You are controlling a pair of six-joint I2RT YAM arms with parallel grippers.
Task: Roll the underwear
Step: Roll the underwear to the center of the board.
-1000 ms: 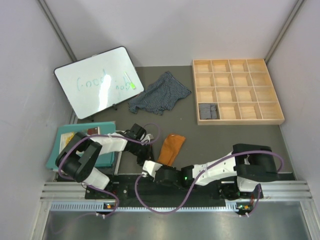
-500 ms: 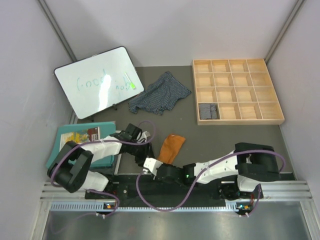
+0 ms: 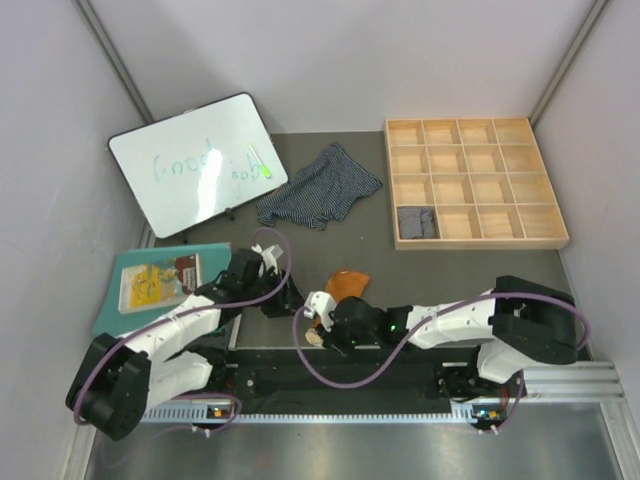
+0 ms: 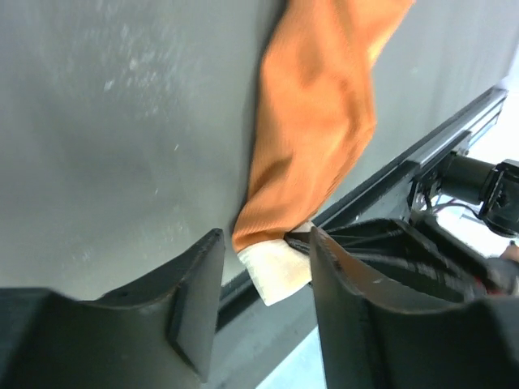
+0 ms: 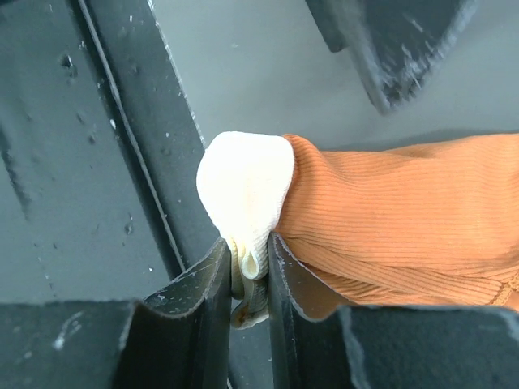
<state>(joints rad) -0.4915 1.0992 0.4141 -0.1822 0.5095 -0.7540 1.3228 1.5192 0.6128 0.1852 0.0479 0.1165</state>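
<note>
The rust-orange underwear (image 3: 345, 283) lies on the grey mat near the arms; its cream waistband (image 5: 243, 182) is folded and pinched. My right gripper (image 5: 250, 267) is shut on that waistband at the near end. My left gripper (image 4: 263, 267) is open just left of the same end, its jaws either side of the cream corner (image 4: 276, 271) without touching. The navy white-striped pair (image 3: 318, 188) lies spread at the back centre. A grey pinstriped pair (image 3: 416, 222) sits rolled in a compartment of the wooden tray (image 3: 475, 183).
A whiteboard (image 3: 195, 165) leans at the back left. A teal cloth mat with a booklet (image 3: 150, 285) lies at the left. A black rail (image 3: 330, 375) runs along the near table edge under the arms.
My right gripper has closed on the waistband end of the orange cloth, which now looks shorter. My left arm has swung left and stretched out, its gripper staying beside the cloth.
</note>
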